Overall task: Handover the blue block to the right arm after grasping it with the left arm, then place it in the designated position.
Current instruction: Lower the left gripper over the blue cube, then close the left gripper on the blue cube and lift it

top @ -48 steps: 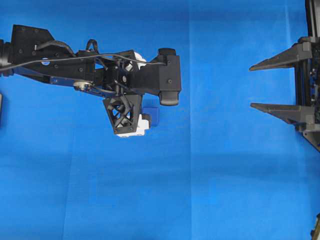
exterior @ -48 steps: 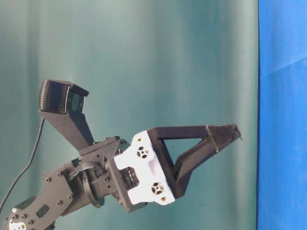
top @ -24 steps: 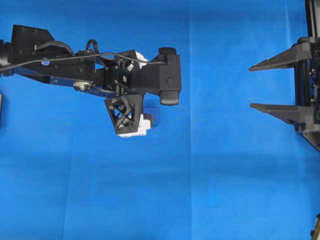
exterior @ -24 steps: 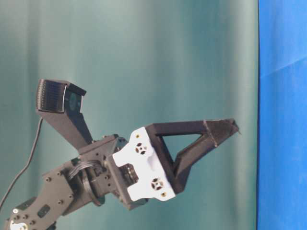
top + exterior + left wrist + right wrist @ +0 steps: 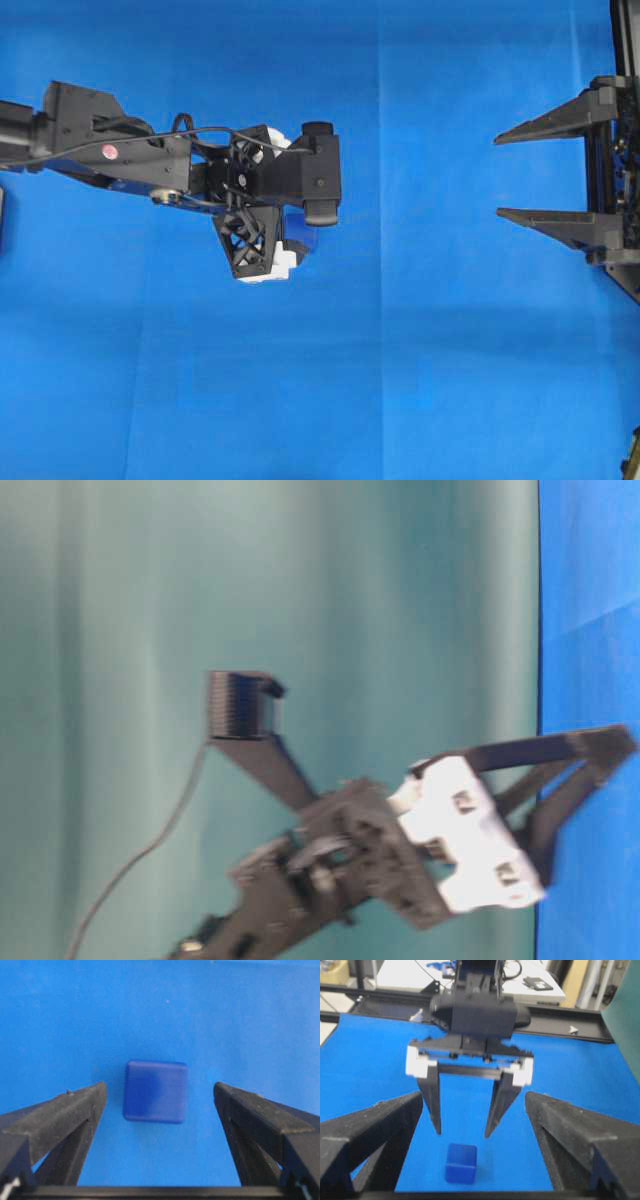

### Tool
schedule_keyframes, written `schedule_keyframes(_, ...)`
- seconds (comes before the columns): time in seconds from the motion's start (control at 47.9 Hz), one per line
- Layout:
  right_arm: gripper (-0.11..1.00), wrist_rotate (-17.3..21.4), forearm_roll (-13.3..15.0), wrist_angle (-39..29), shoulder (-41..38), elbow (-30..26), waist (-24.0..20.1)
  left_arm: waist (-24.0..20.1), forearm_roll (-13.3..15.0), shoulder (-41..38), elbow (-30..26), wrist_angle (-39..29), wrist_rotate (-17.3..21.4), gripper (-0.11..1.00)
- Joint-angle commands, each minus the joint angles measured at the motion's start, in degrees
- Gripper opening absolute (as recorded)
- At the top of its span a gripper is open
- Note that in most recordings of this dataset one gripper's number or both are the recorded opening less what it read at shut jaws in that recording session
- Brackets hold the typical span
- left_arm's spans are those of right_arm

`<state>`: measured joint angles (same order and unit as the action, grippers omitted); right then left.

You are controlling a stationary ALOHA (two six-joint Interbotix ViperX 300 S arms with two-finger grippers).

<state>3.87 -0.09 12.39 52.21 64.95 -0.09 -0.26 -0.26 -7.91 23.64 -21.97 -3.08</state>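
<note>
The blue block sits flat on the blue cloth; it lies between the two fingers of the left gripper, with a gap of cloth on each side, so nothing touches it; the fingers stand wide apart and hold nothing. From the right wrist camera the left gripper points down at the cloth, its tips hang just above the block, and the white brackets sit at both ends of its bar. From overhead the left arm reaches in from the left side; the block peeks out from under it (a good part of it shows). The right gripper waits well apart at the right edge, its two long black fingers spread wide and holding nothing. The table-level view is blurry; it shows the left gripper tilted toward the cloth.
</note>
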Motion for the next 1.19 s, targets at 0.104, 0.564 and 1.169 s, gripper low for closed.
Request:
schedule_keyframes(0.104,0.95,0.0,-0.1,0.5,-0.9,-1.3,0.4,0.1,-0.2,-3.0,0.1,1.9,-0.4,0.92)
schedule_keyframes(0.564,0.95,0.0,-0.1,0.5,-1.8,-1.3,0.6,0.1,-0.2,-7.6,0.4,5.1,-0.4,0.92)
schedule_keyframes(1.169,0.95,0.0,-0.1,0.5,-1.9,-1.4,0.6,2.1,-0.2,-7.3,-0.1,0.4,0.7,0.49)
